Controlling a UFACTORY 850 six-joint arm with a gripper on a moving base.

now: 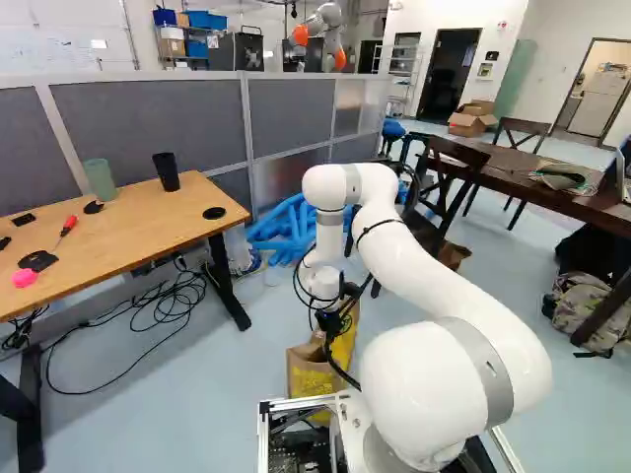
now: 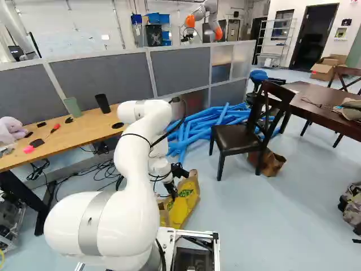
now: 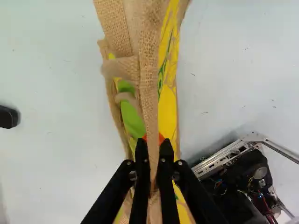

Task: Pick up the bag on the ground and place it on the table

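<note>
Pinching the burlap bag (image 3: 150,95) between its fingers, the gripper (image 2: 173,195) sits along the bag's long axis, which points away from the base (image 2: 216,248).

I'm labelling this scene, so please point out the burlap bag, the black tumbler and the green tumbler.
Burlap bag (image 3: 148,107): wrist view, on its burlap strip between green and yellow print.
Black tumbler (image 1: 167,172): left base view, on its side wall.
Green tumbler (image 1: 100,180): left base view, on its side wall.
</note>
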